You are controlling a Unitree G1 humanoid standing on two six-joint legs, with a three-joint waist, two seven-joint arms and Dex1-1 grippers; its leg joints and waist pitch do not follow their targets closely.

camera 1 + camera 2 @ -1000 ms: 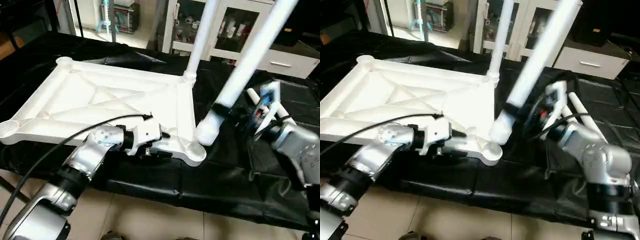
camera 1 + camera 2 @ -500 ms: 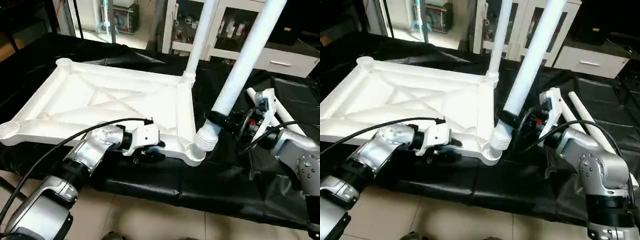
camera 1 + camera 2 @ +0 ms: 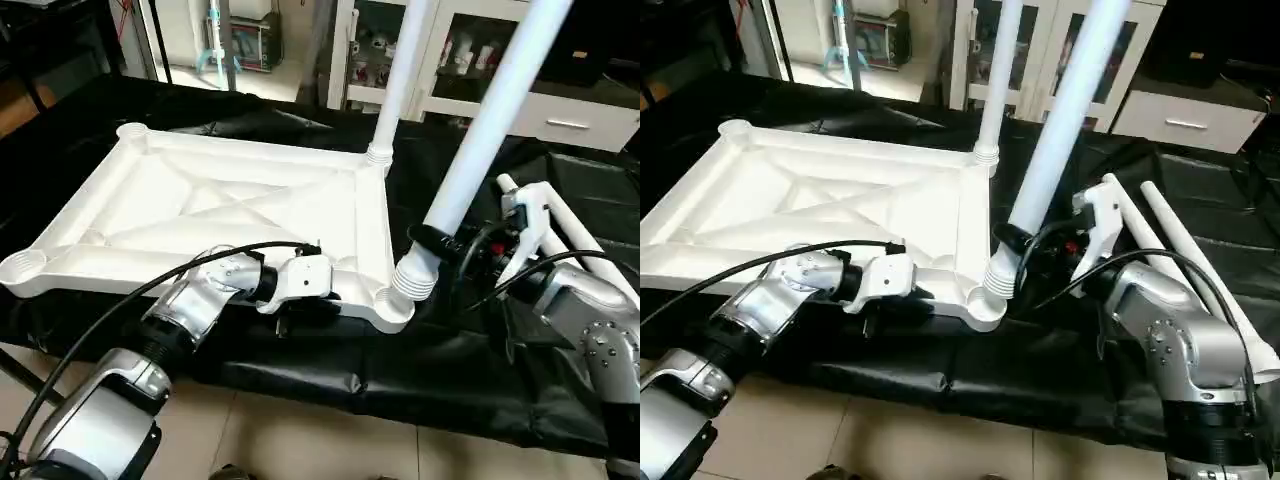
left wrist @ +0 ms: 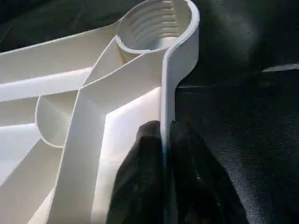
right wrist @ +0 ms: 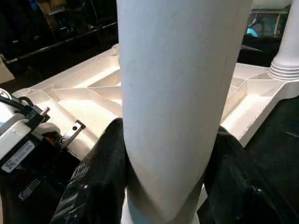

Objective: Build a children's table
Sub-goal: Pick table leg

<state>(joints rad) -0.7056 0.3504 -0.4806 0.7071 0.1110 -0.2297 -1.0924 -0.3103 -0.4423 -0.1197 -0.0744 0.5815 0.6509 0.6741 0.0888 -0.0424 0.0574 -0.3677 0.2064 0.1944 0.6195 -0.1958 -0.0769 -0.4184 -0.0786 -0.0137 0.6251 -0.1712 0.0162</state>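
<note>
The children's table top (image 3: pixel 220 200) lies upside down on black cloth, ribs facing up. One white leg (image 3: pixel 400 70) stands upright in its far right corner socket. My right gripper (image 3: pixel 440 240) is shut on a second leg (image 3: pixel 490 110), low on the tube, with a black finger (image 5: pixel 105 163) on each side. That leg leans a little, and its threaded end (image 3: pixel 412 280) rests at the near right socket (image 3: pixel 392 303). My left gripper (image 4: pixel 166 128) is shut on the top's near rim, one finger on each side of the thin wall, left of that socket.
A loose white leg (image 3: pixel 1200 260) lies on the black cloth (image 3: pixel 450 380) to the right of my right arm. A white glass-door cabinet (image 3: pixel 450 60) stands behind the table. Tiled floor runs along the cloth's near edge.
The held leg has swung more upright and its threaded end has come down onto the near right socket. My left gripper has closed on the near rim.
</note>
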